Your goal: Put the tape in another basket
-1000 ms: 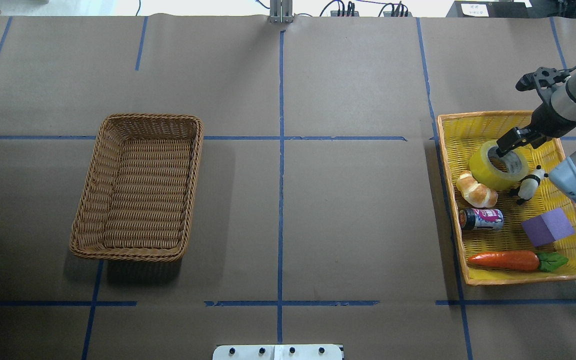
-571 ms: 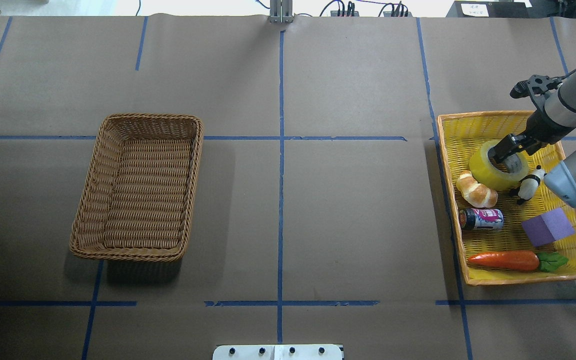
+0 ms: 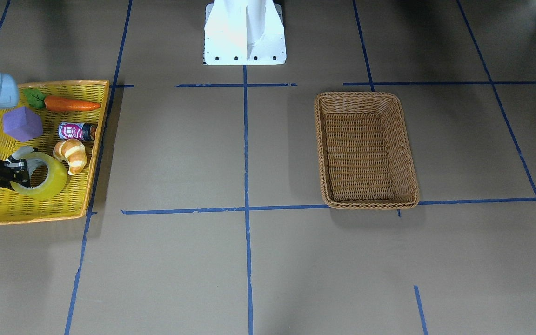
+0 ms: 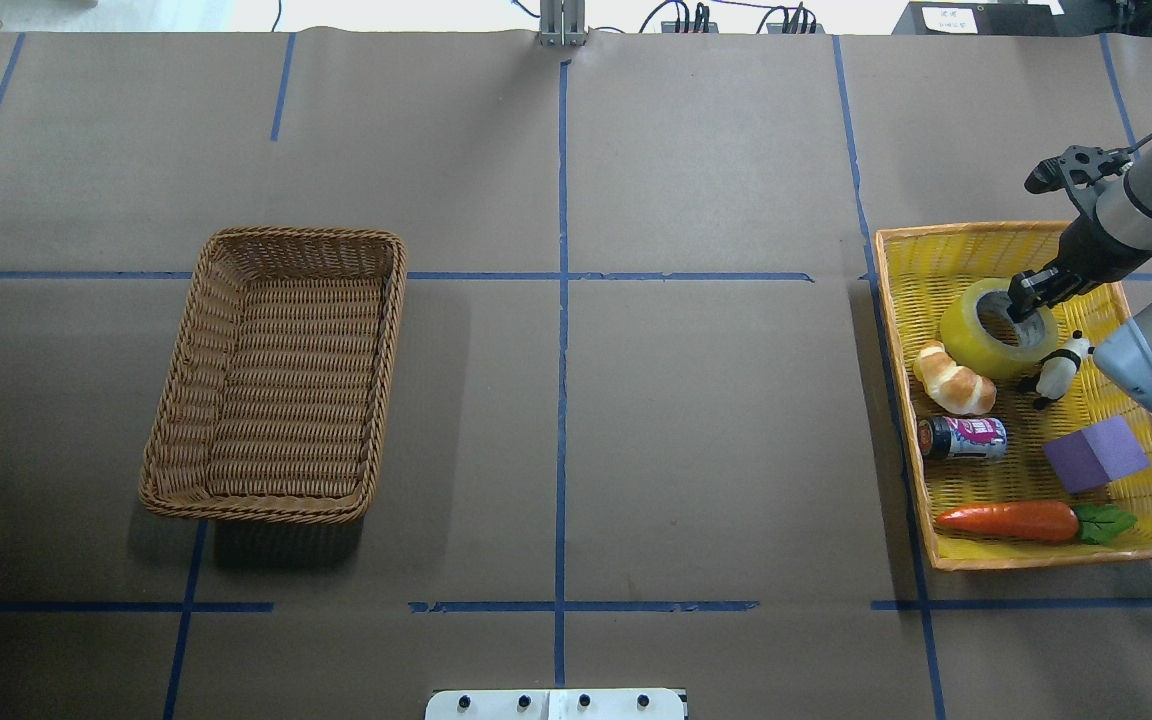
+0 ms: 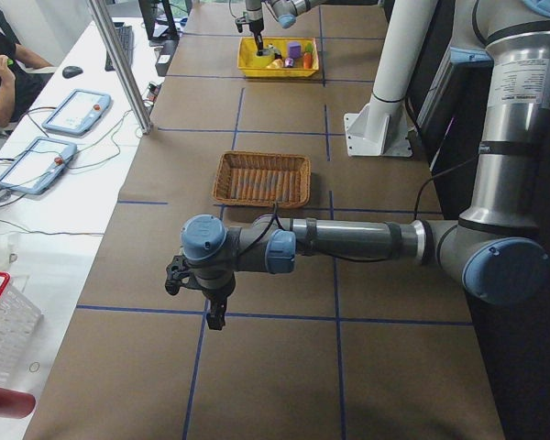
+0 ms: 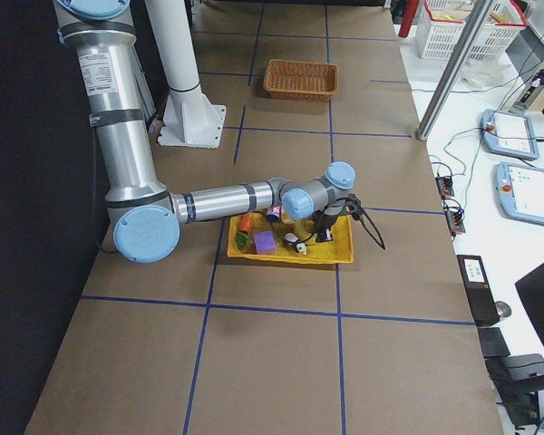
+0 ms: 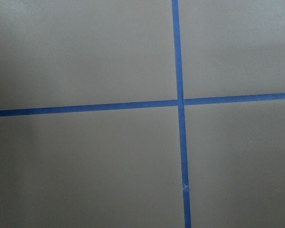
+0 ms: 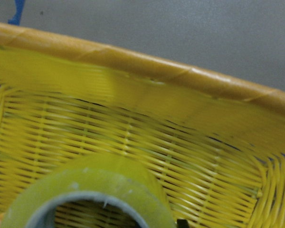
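The tape (image 4: 966, 335), a wide translucent yellow roll, lies tilted in the far part of the shallow yellow tray (image 4: 896, 400) on the right. My right gripper (image 4: 1028, 297) reaches down at the roll's far right side, one finger in the core and one outside, closing on the tape's wall. The front-facing view shows the same fingers at the tape (image 3: 54, 184). The right wrist view shows the roll's top (image 8: 99, 180) low in frame. The brown wicker basket (image 4: 391, 330) stands empty at the left. My left gripper (image 5: 214, 316) hovers over bare table; I cannot tell if it is open.
In the tray with the tape lie a toy croissant (image 4: 951, 380), a panda figure (image 4: 1058, 370), a small can (image 4: 964, 438), a purple block (image 4: 1096, 455) and a carrot (image 4: 1011, 520). The croissant and panda touch or nearly touch the roll. Blue tape lines cross the brown table.
My right gripper has shifted slightly right along the roll and its fingers are drawing together on the tape's wall. The tape has stayed in place.
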